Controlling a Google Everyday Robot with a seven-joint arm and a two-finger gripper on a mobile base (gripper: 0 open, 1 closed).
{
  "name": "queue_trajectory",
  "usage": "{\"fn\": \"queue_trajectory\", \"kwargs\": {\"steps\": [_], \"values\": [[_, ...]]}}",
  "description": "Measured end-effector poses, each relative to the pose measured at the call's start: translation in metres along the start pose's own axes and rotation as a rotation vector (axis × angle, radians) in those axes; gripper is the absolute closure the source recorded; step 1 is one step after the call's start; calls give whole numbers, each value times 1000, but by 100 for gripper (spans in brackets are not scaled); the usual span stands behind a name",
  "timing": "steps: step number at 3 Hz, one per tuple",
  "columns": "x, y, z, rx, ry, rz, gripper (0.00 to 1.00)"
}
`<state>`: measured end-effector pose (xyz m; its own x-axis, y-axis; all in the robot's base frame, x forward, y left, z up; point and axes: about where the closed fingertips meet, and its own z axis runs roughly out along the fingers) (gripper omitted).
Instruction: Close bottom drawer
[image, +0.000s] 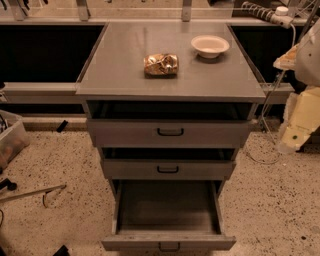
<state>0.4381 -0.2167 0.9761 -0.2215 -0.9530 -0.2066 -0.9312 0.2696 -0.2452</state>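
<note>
Camera view shows the bottom drawer (167, 210) pulled far out toward the near edge. Its box is bare inside, and its flat front and black loop handle (169, 247) are the nearest parts of the cabinet. Above it the middle drawer (167, 169) and top drawer (170, 133) each stand a little proud, with a dark gap over each.

On the cabinet top (125, 47) a crumpled foil bag (161, 64) lies near the middle, with a white bowl (210, 46) far right of it.

My gripper (296, 132) hangs at the right edge, beside the cabinet at a height above its top and well apart from the bottom front. Whether it is wide or narrow I cannot tell.

I judge the main risk to be a push landing off centre, which would skew the box on its slides and jam it. Coming in from the right, I might also clip the corner of an upper drawer or snag the cable (267, 132) trailing there. A hard shove could jolt the bowl.
</note>
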Motion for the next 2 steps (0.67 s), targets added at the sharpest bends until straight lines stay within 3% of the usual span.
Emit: {"fn": "queue_trajectory", "kwargs": {"steps": [2], "values": [[4,8,13,2,-2,-7,0]]}}
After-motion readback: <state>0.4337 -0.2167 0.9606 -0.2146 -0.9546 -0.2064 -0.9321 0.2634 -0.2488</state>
